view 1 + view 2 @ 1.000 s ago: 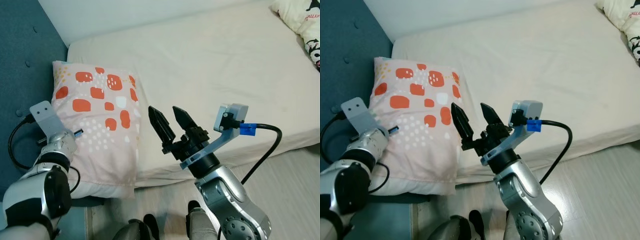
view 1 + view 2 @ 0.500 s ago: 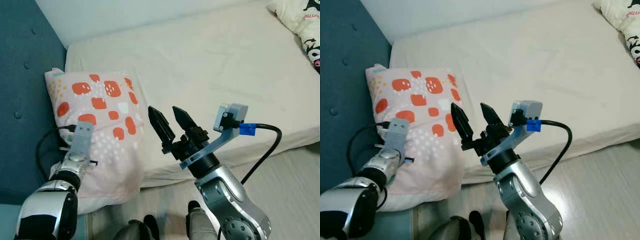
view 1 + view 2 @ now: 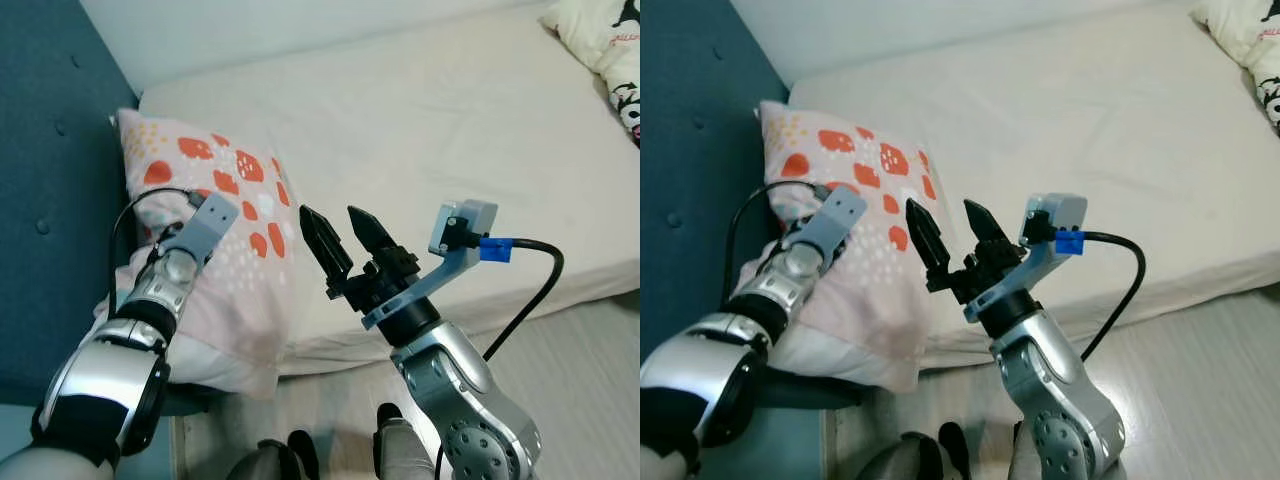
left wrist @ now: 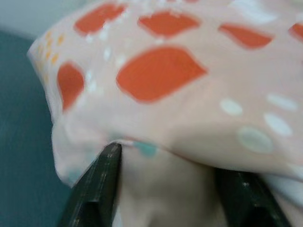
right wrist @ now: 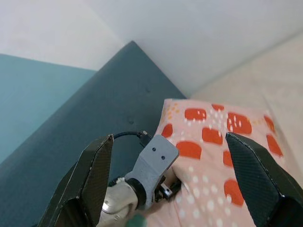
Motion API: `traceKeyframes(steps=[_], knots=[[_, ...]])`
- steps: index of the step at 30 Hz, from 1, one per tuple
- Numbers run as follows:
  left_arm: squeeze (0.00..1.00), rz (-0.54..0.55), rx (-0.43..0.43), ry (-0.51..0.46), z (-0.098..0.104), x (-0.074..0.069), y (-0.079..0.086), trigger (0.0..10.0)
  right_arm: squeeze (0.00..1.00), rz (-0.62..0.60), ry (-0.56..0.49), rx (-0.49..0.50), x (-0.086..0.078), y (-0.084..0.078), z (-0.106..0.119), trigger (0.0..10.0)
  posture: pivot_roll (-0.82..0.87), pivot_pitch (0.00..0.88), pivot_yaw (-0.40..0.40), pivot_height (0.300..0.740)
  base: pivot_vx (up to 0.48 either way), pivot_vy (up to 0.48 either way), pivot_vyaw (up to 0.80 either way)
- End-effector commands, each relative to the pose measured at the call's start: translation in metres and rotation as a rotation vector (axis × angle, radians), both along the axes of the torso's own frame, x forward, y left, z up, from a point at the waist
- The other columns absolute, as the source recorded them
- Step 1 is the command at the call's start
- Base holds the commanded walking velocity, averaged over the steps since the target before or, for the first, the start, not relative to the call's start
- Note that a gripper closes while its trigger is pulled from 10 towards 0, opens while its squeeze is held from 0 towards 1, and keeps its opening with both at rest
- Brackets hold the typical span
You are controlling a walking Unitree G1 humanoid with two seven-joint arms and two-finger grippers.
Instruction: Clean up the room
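While the left gripper (image 4: 163,189) clenches the pillow's (image 3: 230,240) edge at the bed's (image 3: 470,130) head end, lift evenly; right gripper (image 3: 345,235), fingers spread and empty, could support the opposite side.

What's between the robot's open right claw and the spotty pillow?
Nothing but bare bed sheet. In the left eye view the right gripper hovers open just beside the pillow, apart from it.

The pillow (image 3: 235,205) is light pink with orange patches and small white dots, the bed (image 3: 470,130) is cream, and the headboard (image 3: 50,150) is dark blue.
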State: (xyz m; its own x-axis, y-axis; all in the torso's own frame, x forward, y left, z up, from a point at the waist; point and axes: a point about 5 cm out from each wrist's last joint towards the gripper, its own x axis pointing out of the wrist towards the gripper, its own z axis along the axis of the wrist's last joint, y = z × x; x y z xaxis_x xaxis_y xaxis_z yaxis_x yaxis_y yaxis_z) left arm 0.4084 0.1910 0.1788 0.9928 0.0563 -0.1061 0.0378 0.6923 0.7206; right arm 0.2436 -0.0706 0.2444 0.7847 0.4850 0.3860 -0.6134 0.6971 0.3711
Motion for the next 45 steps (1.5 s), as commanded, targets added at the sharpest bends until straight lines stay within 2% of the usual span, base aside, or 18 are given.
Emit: traceKeyframes(steps=[1,4,7,8,16,17,18,19,21,22,23,24,25,26,29,33,41,45], knots=[[1.0,-0.001,0.05,0.008,-0.001,-0.002,0.01,10.0,0.0,0.003,0.0,-0.001,0.0,0.0,-0.002,10.0,-0.35,0.283,0.143,0.74,0.0,0.0,0.0],[1.0,-0.013,0.108,0.028,0.001,-0.002,0.014,10.0,0.0,-0.006,-0.005,-0.002,0.005,-0.002,-0.002,10.0,-0.33,0.256,0.145,0.74,0.0,0.0,0.0],[1.0,-0.001,0.255,0.164,-0.013,-0.011,0.04,10.0,0.0,-0.016,-0.025,-0.006,0.013,-0.005,0.001,10.0,-0.31,0.218,0.144,0.74,0.0,0.0,0.0],[1.0,0.025,0.334,0.235,-0.022,-0.018,0.058,10.0,0.0,-0.015,-0.038,-0.009,0.017,-0.005,0.003,10.0,-0.3,0.201,0.143,0.74,0.0,0.0,0.0],[1.0,0.103,0.367,0.217,-0.016,-0.025,0.084,10.0,0.0,-0.012,-0.065,-0.018,0.023,-0.007,0.006,10.0,-0.29,0.179,0.138,0.74,0.0,0.0,0.0],[1.0,0.122,0.28,0.158,-0.005,-0.021,0.084,10.0,0.0,-0.018,-0.07,-0.025,0.025,-0.009,0.006,10.0,-0.29,0.162,0.132,0.74,0.0,0.0,0.0],[1.0,0.122,0.115,0.086,0.006,-0.016,0.079,10.0,0.0,-0.037,-0.069,-0.04,0.029,-0.012,0.006,10.0,-0.28,0.151,0.127,0.74,0.0,0.0,0.0],[1.0,0.122,0.115,0.086,0.006,-0.016,0.079,10.0,0.0,-0.037,-0.069,-0.04,0.029,-0.012,0.006,10.0,-0.28,0.151,0.127,0.74,0.0,0.0,0.0],[1.0,0.085,-0.149,0.002,0.018,-0.011,0.069,10.0,0.0,-0.075,-0.061,-0.063,0.037,-0.018,0.003,10.0,-0.27,0.138,0.119,0.74,0.0,0.0,0.0],[0.0,0.021,-0.398,-0.018,0.018,-0.008,0.057,10.0,0.0,-0.119,-0.039,-0.082,0.045,-0.023,-0.001,10.0,-0.25,0.127,0.107,0.74,0.0,0.0,0.0],[0.0,0.021,-0.398,-0.018,0.018,-0.008,0.057,10.0,0.0,-0.119,-0.039,-0.082,0.045,-0.023,-0.001,10.0,-0.25,0.127,0.107,0.74,0.0,0.0,0.0],[0.0,-0.065,-0.791,-0.028,0.007,-0.009,0.038,10.0,0.0,-0.189,0.002,-0.13,0.058,-0.032,-0.01,10.0,-0.24,0.113,0.092,0.74,0.0,0.0,0.0],[0.0,-0.065,-0.791,-0.028,0.007,-0.009,0.038,10.0,0.0,-0.189,0.002,-0.13,0.058,-0.032,-0.01,10.0,-0.24,0.113,0.092,0.74,0.0,0.0,0.0],[0.0,-0.088,-0.997,-0.015,-0.006,-0.011,0.028,10.0,0.0,-0.223,0.026,-0.169,0.065,-0.037,-0.018,10.0,-0.24,0.11,0.089,0.74,0.0,0.0,0.0],[0.0,-0.089,-1.038,0.013,-0.022,-0.016,0.022,10.0,0.0,-0.248,0.055,-0.207,0.07,-0.04,-0.025,10.0,-0.22,0.105,0.076,0.74,0.0,0.0,0.0],[0.0,-0.034,-1.152,0.097,-0.077,-0.04,0.007,10.0,0.0,-0.248,0.085,-0.244,0.08,-0.045,-0.034,10.0,-0.19,0.095,0.04,0.74,0.0,0.0,0.4],[0.0,-0.056,-1.216,0.207,-0.125,-0.073,-0.006,10.0,0.0,-0.222,0.034,-0.333,0.091,-0.037,-0.03,10.0,-0.16,0.092,0.016,0.74,0.0,0.0,0.8],[0.0,0.081,-1.256,0.208,-0.145,-0.088,0.0,10.0,0.0,-0.238,0.056,-0.375,0.098,-0.037,-0.038,10.0,-0.15,0.092,0.008,0.74,0.0,0.0,0.48]])
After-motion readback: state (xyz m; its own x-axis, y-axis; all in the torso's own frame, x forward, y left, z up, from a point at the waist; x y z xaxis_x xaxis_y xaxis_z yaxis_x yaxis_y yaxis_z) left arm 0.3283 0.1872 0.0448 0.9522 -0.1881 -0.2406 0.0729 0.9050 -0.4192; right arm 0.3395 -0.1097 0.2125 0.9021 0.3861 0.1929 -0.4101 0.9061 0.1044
